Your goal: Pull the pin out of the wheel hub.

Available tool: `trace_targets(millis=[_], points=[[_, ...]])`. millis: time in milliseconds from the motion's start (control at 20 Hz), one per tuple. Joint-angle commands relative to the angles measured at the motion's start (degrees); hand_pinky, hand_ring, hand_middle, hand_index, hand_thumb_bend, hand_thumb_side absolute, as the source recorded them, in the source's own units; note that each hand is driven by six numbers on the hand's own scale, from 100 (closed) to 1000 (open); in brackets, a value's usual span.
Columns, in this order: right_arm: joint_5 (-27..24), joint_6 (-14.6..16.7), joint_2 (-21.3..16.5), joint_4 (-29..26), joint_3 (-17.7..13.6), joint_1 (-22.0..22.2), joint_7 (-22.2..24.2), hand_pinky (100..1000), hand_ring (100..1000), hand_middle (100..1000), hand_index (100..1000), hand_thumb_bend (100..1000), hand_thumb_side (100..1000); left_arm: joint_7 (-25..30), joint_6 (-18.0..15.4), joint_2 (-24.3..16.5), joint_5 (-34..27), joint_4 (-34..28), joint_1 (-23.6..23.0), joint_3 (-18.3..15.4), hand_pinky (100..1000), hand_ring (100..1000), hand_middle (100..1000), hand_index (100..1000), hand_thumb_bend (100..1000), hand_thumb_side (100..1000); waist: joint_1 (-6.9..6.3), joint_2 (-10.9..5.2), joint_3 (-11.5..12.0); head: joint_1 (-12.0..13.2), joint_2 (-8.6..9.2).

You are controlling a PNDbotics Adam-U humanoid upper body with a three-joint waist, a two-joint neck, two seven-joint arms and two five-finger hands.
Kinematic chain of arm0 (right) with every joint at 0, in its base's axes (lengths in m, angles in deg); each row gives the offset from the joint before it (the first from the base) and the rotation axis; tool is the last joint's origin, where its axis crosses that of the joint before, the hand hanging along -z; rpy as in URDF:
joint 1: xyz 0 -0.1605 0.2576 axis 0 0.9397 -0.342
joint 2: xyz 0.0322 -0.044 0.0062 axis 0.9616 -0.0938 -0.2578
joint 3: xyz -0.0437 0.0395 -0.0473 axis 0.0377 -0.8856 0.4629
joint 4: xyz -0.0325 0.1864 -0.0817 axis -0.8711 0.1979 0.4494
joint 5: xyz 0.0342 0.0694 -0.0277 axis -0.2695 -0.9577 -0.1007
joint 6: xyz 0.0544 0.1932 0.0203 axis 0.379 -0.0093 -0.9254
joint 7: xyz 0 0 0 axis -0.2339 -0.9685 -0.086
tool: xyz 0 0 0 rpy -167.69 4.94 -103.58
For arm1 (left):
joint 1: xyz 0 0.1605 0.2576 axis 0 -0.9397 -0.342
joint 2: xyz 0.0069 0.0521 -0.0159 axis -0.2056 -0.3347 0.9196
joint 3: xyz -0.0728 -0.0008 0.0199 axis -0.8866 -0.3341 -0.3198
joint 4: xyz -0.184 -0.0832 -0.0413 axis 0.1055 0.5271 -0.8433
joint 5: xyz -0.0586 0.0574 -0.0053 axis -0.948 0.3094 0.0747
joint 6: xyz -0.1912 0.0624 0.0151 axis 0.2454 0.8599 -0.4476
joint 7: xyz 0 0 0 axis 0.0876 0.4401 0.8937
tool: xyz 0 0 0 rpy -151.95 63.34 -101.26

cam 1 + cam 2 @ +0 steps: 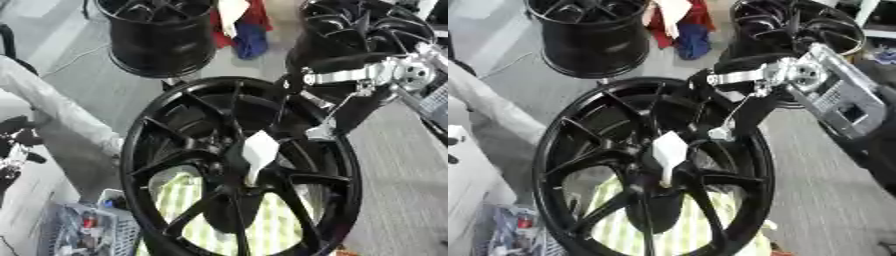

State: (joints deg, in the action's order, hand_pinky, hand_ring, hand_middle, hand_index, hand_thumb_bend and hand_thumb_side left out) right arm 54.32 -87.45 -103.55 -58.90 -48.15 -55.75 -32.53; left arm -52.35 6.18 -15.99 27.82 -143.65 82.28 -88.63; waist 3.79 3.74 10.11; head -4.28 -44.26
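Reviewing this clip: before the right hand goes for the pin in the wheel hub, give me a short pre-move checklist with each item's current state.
1. Pin located: ok. The white pin stands out of the centre of the wheel hub.
2. Pin still seated: ok, it has not been pulled.
3. Right hand near the pin: not ok. It sits over the upper right rim, apart from the pin.
4. Right hand's finger state: cannot tell.
5. Path to pin free: ok, nothing covers the pin from this side.
6. Left hand ready to steady the wheel: not ok; it is at the far left, away from the wheel.
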Motion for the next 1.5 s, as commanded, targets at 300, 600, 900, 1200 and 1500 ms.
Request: trace_targets(millis=[300, 600, 900, 1200, 1500], points=[[2.24, 1.15, 1.36, 4.16, 0.57, -1.66, 1.77, 876, 904, 902, 969, 200, 360, 0.22, -0.12, -0.49, 0.5, -0.65, 0.73, 0.17, 502, 675, 731, 821, 233, 413, -0.28, -0.33, 0.01, 0.2, 0.26], [1.99, 1.65, 2.58, 4.89, 1.26, -2.37, 2.26, 842, 866, 861, 955, 177, 357, 0.29, -0.12, -0.39, 0.54, -0.64, 0.7, 0.22, 502, 675, 731, 821, 231, 414, -0.39, -0.36, -0.01, 0.27, 0.29], [1.6, 1.7, 3.57, 5.9, 1.83, -2.3, 2.22, 755, 769, 794, 920, 145, 342, 0.3, -0.1, -0.26, 0.56, -0.58, 0.65, 0.18, 503, 675, 732, 820, 230, 414, -0.46, -0.37, 0.05, 0.28, 0.46], [1.63, 1.97, 4.15, 6.44, 1.71, -2.29, -0.31, 611, 610, 662, 792, 100, 260, 0.35, -0.06, -0.09, 0.67, -0.47, 0.68, 0.18, 503, 675, 732, 820, 229, 415, -0.46, -0.3, 0.04, 0.39, 0.53], [1.02, 2.27, 4.27, 6.25, 1.82, -2.4, -2.84, 639, 635, 664, 817, 100, 251, 0.4, -0.05, 0.0, 0.76, -0.42, 0.66, 0.16, 503, 676, 733, 820, 228, 416, -0.47, -0.27, 0.09, 0.54, 0.52]])
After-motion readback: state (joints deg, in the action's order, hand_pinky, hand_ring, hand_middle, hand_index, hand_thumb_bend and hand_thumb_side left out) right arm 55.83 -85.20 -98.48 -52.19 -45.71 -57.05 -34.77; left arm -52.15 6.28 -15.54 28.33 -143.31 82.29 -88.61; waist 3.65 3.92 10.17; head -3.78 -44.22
